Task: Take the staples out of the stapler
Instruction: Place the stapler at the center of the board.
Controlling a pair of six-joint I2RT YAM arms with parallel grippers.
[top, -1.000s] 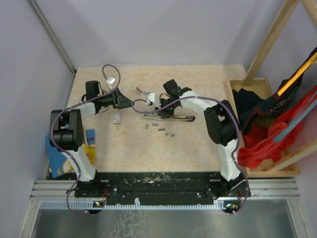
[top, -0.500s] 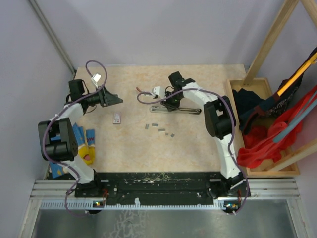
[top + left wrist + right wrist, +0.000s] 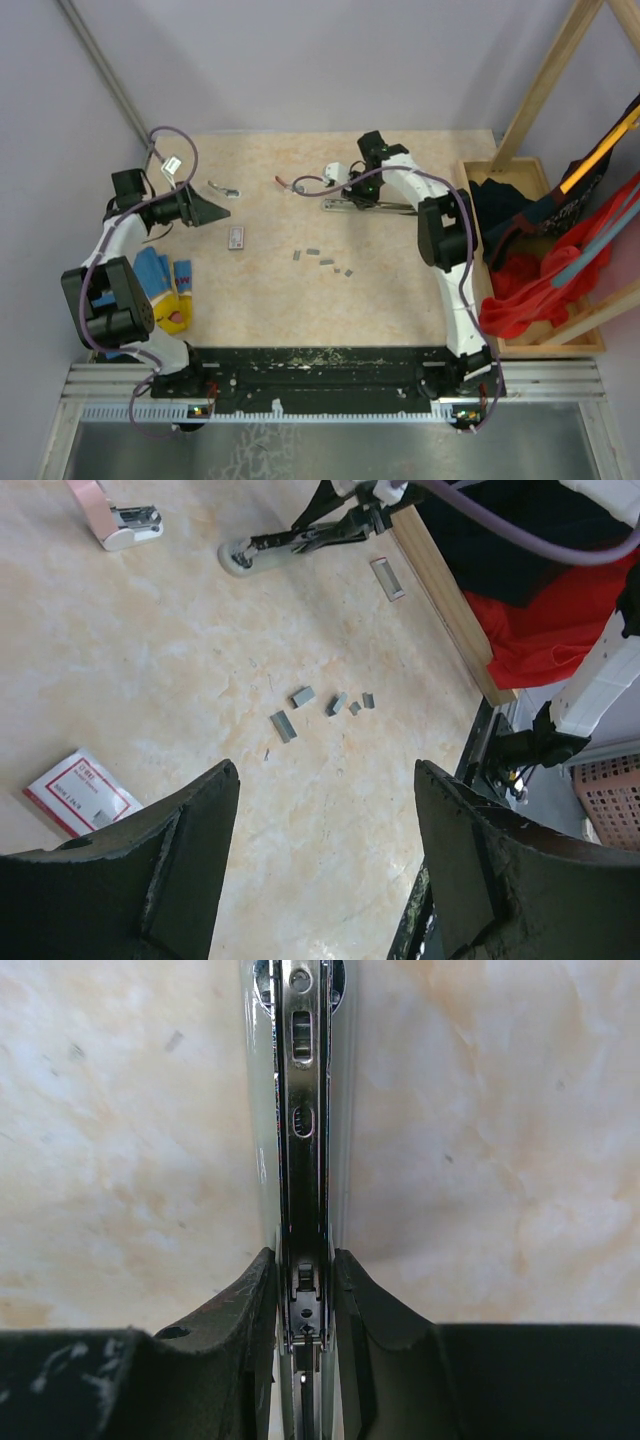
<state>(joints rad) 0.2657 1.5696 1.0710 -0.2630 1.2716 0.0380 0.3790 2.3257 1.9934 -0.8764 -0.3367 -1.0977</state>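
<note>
Beyond the staples (image 3: 284,725), right jaws clamp the stapler (image 3: 303,1080); left jaws gape near the tag (image 3: 80,792).

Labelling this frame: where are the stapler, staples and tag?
stapler (image 3: 303,1160): right wrist view, its metal rail.
staples (image 3: 283,725): left wrist view, the longest strip.
tag (image 3: 237,237): top view, its middle.

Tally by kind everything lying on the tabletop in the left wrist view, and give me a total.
stapler: 1
staples, short strips in the cluster: 5
longer grey strip near the wooden edge: 1
clip with pink tail: 1
white-and-red tag: 1
Total: 9
</note>
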